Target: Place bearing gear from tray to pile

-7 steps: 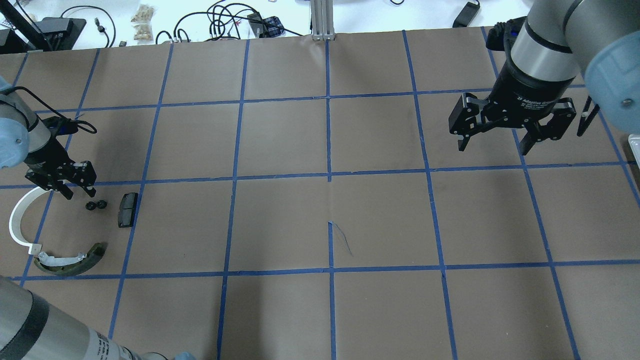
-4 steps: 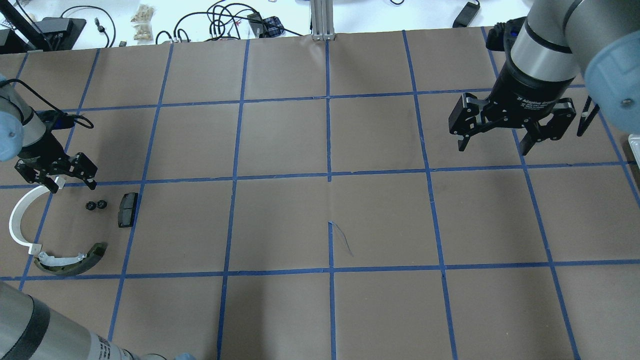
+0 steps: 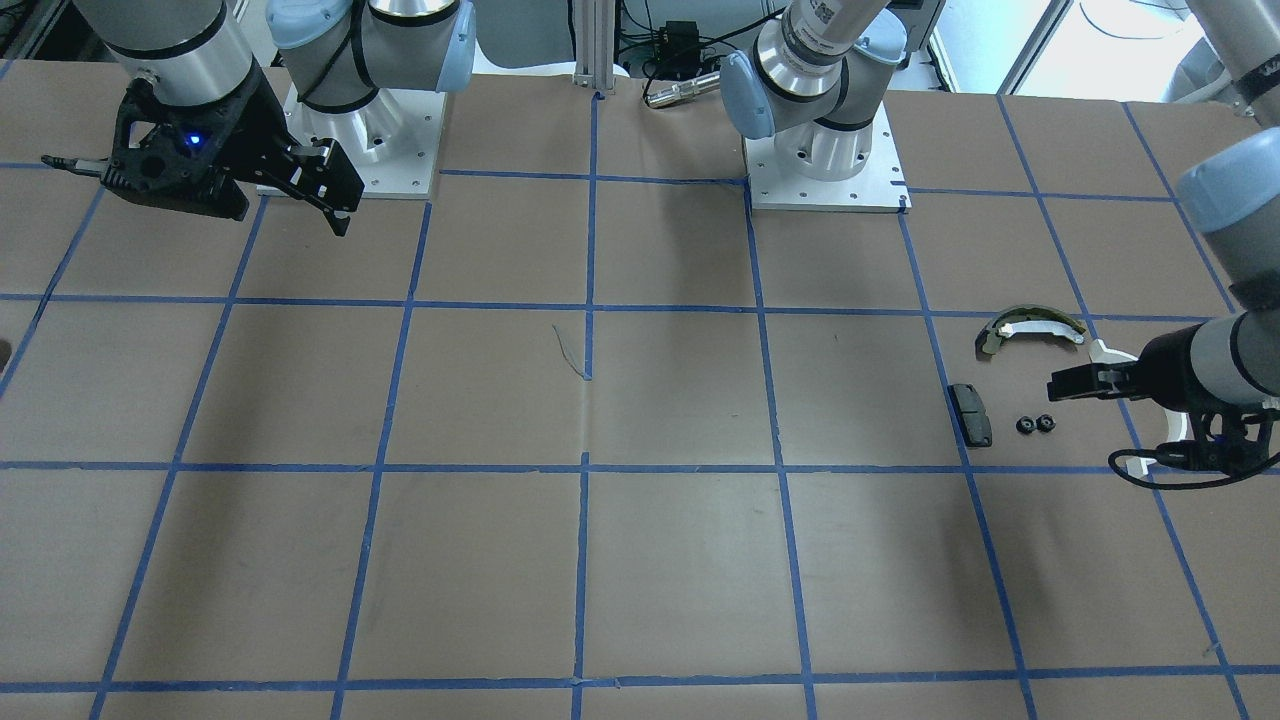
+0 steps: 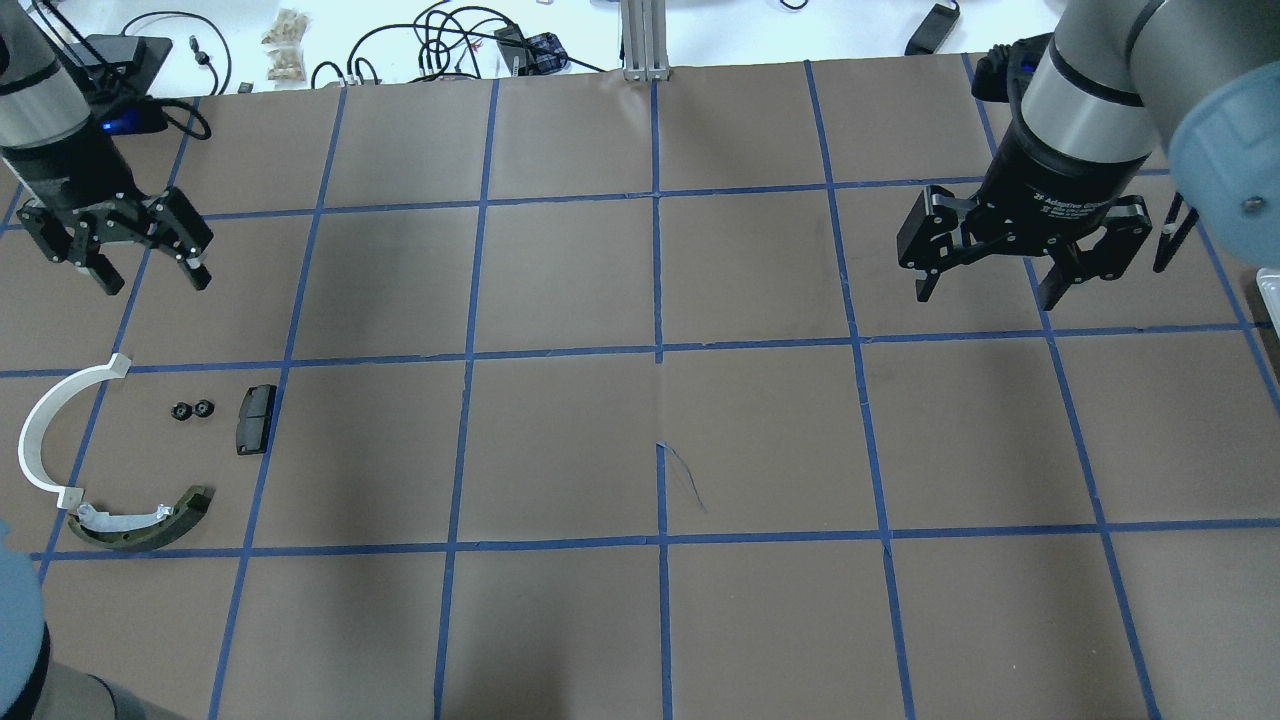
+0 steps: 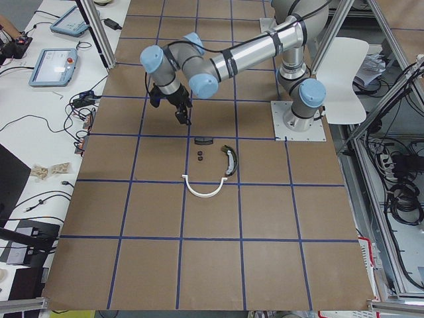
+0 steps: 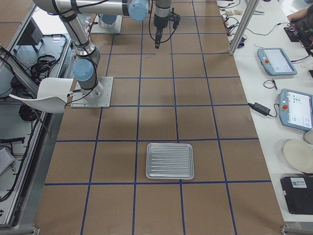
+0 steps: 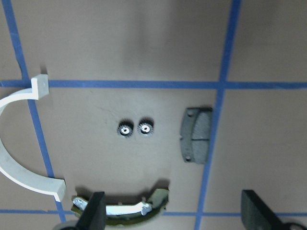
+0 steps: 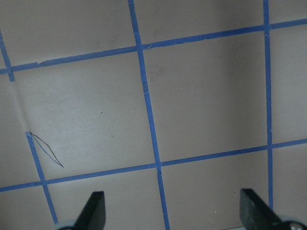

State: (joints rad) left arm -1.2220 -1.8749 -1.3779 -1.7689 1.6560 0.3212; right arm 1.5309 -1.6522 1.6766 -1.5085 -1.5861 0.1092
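Two small black bearing gears with white centres lie side by side on the brown table, inside the pile. Around them are the white half-ring strip, the olive-green shoe and the black pad. My left gripper is open and empty, raised just beside the pile. Its wrist view looks down on the gears between the open fingers. My right gripper is open and empty over the far right of the table.
A silver ribbed tray lies at the table's right end, with nothing visible in it. Cables and small boxes lie past the table's far edge. Blue tape lines grid the table.
My left gripper, which hung open just beside the gears, has moved up and away toward the far side. The gears stay on the table. The right arm has not moved.
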